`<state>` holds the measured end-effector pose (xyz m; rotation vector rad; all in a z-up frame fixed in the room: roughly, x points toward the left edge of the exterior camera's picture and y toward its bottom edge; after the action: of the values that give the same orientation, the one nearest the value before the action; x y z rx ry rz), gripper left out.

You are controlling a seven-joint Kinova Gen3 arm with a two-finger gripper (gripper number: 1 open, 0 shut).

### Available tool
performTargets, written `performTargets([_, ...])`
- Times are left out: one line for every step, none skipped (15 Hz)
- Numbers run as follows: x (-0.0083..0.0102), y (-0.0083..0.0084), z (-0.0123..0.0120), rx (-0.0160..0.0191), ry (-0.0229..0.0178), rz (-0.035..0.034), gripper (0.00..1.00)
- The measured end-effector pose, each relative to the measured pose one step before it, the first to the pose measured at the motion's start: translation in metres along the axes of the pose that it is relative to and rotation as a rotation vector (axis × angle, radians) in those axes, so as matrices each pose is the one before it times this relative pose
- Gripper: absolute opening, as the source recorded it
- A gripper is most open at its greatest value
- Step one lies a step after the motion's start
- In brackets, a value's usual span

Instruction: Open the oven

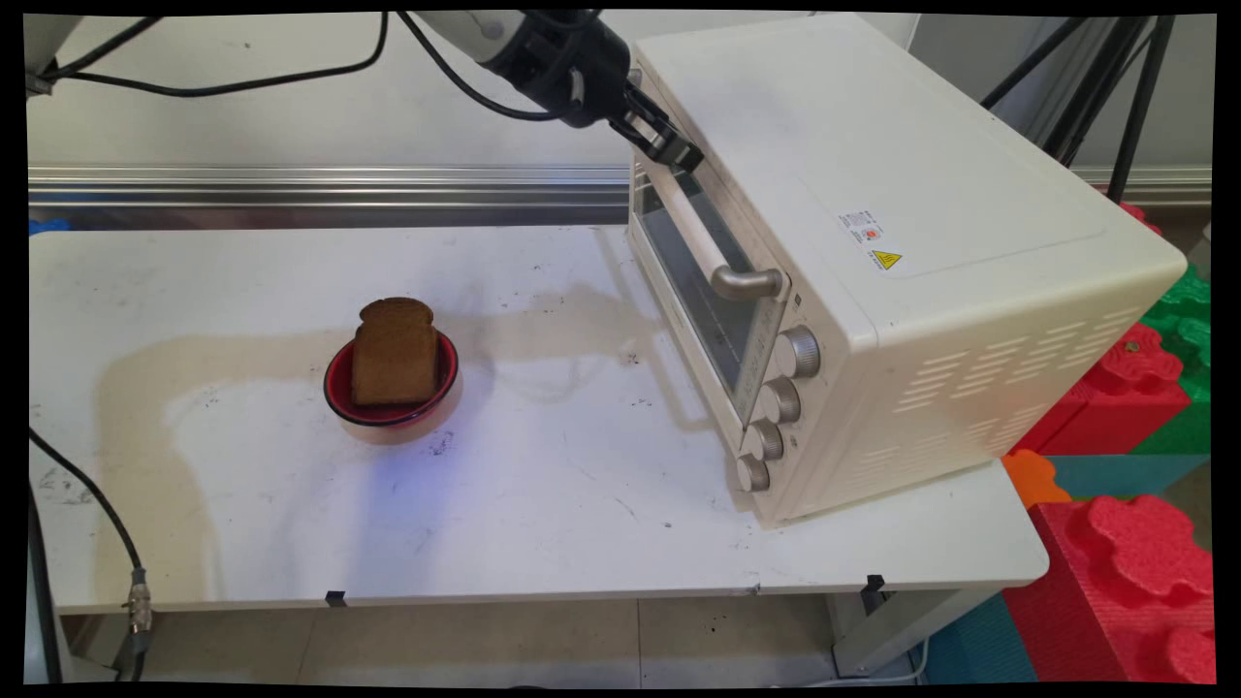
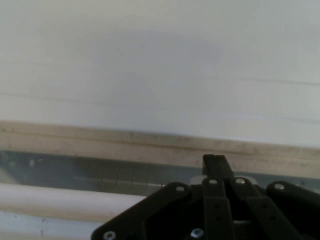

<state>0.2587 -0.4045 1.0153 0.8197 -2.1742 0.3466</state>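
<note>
I'm looking at a toaster oven with a cream painted-metal shell that's reading smooth and satiny. Its door is showing glossy glass, the handle looks like matt cream plastic with brushed-metal ends, and the knobs are giving off a dull metallic sheen. The gripper is looking like matt black plastic with small shiny screws. The bowl is shining glossy red, the bread slice is showing a rough, porous brown crumb, and the white table is looking smooth but scuffed and stained. The blocks are looking like matt foam.
</note>
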Motion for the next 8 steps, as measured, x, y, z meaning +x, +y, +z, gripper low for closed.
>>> performTargets([-0.00033, -0.00005, 0.00314, -0.00016, -0.00292, -0.00203, 0.00])
performTargets([-0.00093, -0.00008, 0.00358, -0.00022, -0.00475, -0.00285, 0.00])
performTargets([-0.00086, -0.00005, 0.00248, -0.00050, -0.00372, -0.00215, 0.00])
performTargets([-0.00103, 0.00001, 0.00196, -0.00019, -0.00361, -0.00247, 0.00])
performTargets([-0.00074, 0.00000, 0.00118, -0.00002, -0.00261, -0.00133, 0.00])
performTargets([-0.00121, 0.00011, 0.00127, 0.00039, -0.00348, -0.00255, 0.00])
performTargets([-0.00084, -0.00006, 0.00059, 0.00050, -0.00202, -0.00166, 0.00])
performTargets([-0.00158, -0.00017, 0.00058, 0.00122, -0.00337, -0.00273, 0.00])
